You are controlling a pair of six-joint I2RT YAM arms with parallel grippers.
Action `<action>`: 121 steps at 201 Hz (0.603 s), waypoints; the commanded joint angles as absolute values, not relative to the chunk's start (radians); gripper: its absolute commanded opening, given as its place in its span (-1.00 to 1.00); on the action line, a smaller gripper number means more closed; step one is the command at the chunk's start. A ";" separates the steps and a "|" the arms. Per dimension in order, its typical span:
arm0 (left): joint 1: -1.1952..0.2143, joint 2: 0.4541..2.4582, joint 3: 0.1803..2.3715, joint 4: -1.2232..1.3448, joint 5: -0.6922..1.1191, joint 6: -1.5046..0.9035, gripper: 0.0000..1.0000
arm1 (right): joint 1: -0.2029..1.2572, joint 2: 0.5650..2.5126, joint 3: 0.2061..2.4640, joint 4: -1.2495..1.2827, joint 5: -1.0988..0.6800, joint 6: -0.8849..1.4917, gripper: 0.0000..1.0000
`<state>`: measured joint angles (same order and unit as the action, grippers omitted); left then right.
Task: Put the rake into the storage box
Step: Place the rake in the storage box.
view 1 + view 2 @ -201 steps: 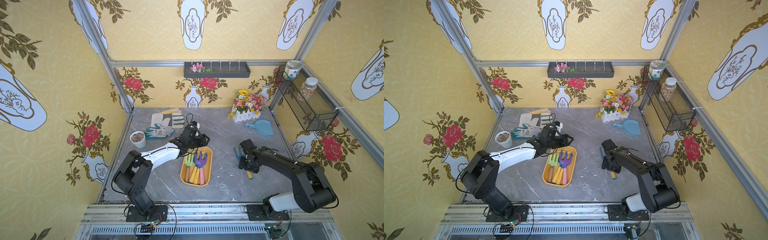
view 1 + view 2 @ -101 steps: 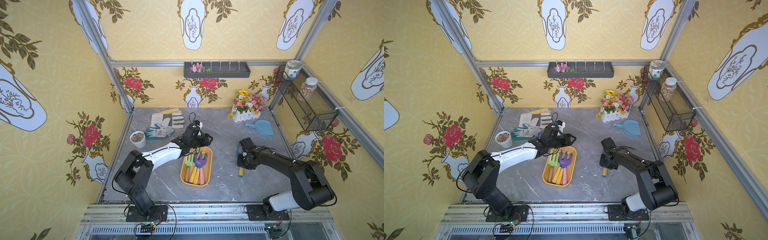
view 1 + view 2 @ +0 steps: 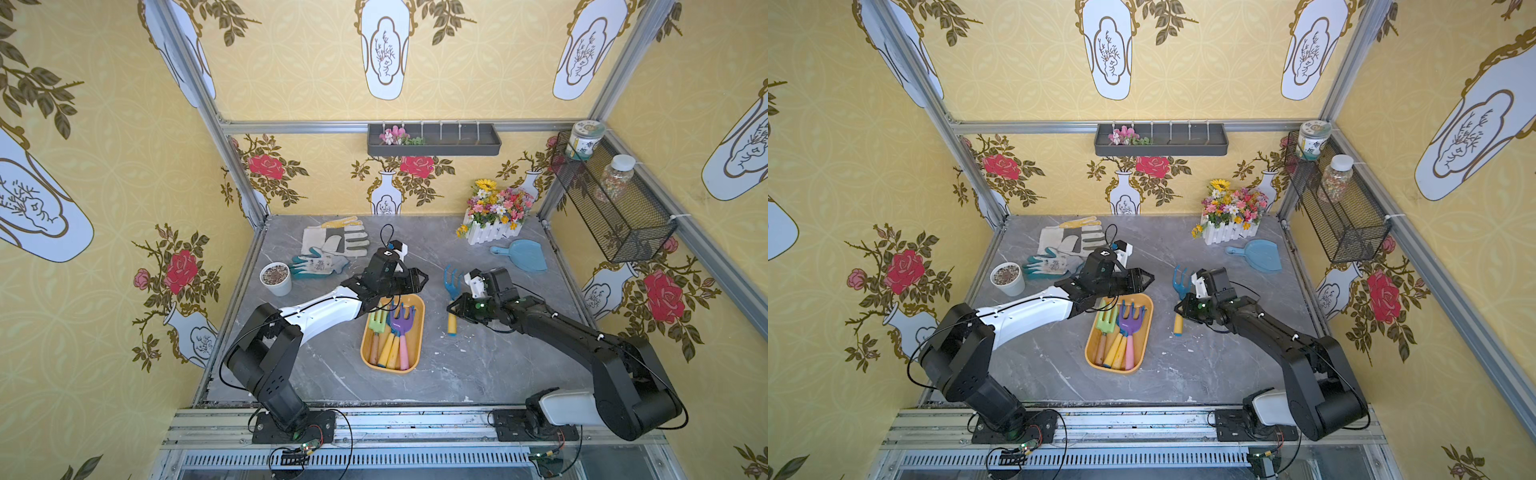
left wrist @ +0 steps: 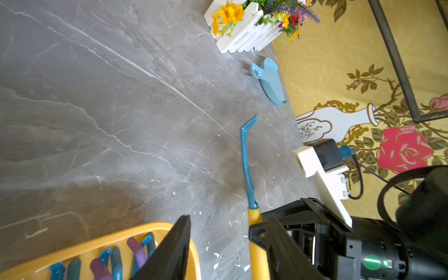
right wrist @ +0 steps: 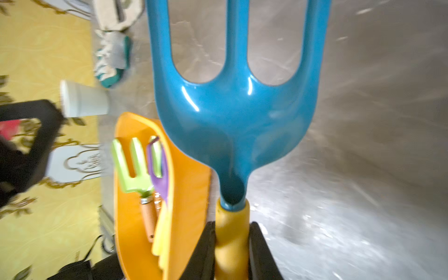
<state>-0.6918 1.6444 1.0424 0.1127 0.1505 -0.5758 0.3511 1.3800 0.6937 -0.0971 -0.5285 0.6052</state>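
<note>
Near counter (image 3: 478, 365) middle, beside storage box (image 3: 414, 332): your right fingers (image 5: 206, 247) clamped on rake (image 3: 452, 286) handle; left fingers (image 4: 169, 249) apart over box.

So the right gripper (image 3: 1185, 308) has the blue rake (image 3: 1182, 282) by its yellow handle, just beside the orange box (image 3: 1145, 336) with a few tools (image 3: 1125, 322) in it.

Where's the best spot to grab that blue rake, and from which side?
Grip the rake by the yellow handle just behind the blue head, from above on the right arm's side, as the right gripper does. The handle is narrow and round, so jaws close across it; the prongs are wide and curved.
</note>
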 commanded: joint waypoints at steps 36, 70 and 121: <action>-0.694 1.658 1.039 0.169 0.215 -0.563 0.10 | 0.445 1.454 0.825 0.068 -0.715 0.556 -1.00; -0.693 1.659 1.037 0.178 0.212 -0.561 0.06 | 0.445 1.450 0.824 0.083 -0.728 0.558 -1.00; -0.693 1.699 1.066 0.175 0.237 -0.554 -0.32 | 0.446 1.423 0.814 0.123 -0.763 0.562 -1.00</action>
<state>-0.6937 1.6802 1.0519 0.1551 0.2100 -0.5724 0.4442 1.4357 0.8131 0.0563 -0.7345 0.5716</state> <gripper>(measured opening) 0.436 0.232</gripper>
